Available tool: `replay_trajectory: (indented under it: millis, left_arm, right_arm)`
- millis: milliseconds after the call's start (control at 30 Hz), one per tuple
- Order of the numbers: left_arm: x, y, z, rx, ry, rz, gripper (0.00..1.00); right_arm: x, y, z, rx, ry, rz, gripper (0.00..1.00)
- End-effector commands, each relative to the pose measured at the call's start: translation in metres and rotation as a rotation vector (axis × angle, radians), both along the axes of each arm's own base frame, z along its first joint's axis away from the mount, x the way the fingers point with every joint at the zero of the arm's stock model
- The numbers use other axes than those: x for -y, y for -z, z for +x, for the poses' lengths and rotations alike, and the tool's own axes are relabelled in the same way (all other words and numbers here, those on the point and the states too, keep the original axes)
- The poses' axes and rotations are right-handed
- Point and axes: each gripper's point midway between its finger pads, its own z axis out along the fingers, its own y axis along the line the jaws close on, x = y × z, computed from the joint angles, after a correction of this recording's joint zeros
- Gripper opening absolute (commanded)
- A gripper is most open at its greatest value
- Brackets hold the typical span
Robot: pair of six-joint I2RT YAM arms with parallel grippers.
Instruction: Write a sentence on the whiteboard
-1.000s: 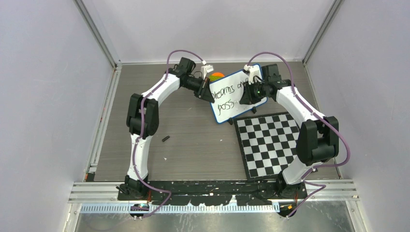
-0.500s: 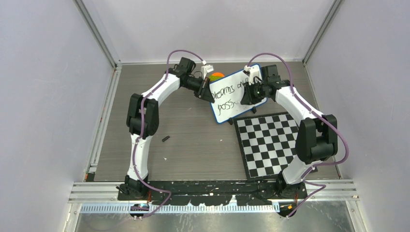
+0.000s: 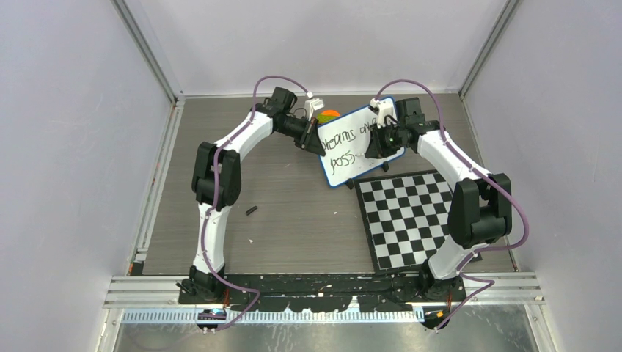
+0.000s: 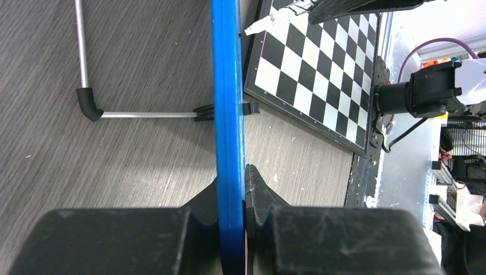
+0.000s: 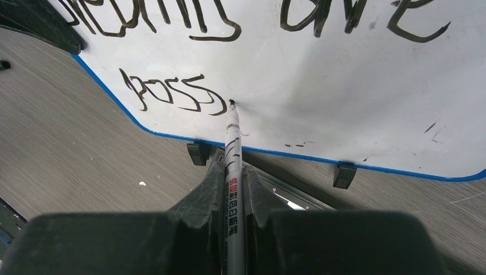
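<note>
Observed from the near edge of the table (image 3: 293,227). A small black piece (image 3: 251,210) lies loose on the left-centre surface. To the right lies a black-and-white checkered board (image 3: 409,218), flat.

Just beyond that board's far-left corner stands the whiteboard (image 3: 345,172), propped up at the far centre of the table and angled. The left gripper (image 4: 232,179) is closed on its left edge, with the blue rim pinched between both fingers.

The right gripper (image 5: 233,166) is clamped on a marker (image 5: 233,143), whose tip touches the white surface just after the last letter of the lower line. The sentence (image 5: 198,97) reads "Dreams are" above and "POSS" below, so it is incomplete.

Behind the whiteboard's top left corner an orange object (image 3: 329,114) is partly hidden and cannot be identified.
</note>
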Motion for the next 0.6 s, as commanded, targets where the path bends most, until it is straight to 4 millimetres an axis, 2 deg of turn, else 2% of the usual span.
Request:
replay_trajectory:
  millis: [0, 333, 567]
  left_arm:
    - [0.004, 0.004, -0.006, -0.003, 0.022, 0.02, 0.0]
    - [0.004, 0.003, -0.005, 0.004, 0.022, 0.019, 0.0]
    - [0.005, 0.004, -0.006, 0.0, 0.023, 0.021, 0.0]
  right_arm:
    - [0.0, -0.02, 0.021, 0.086, 0.017, 0.008, 0.0]
    - [0.004, -0.002, 0.001, 0.039, 0.002, -0.013, 0.0]
    - [0.004, -0.002, -0.005, 0.032, -0.009, -0.015, 0.0]
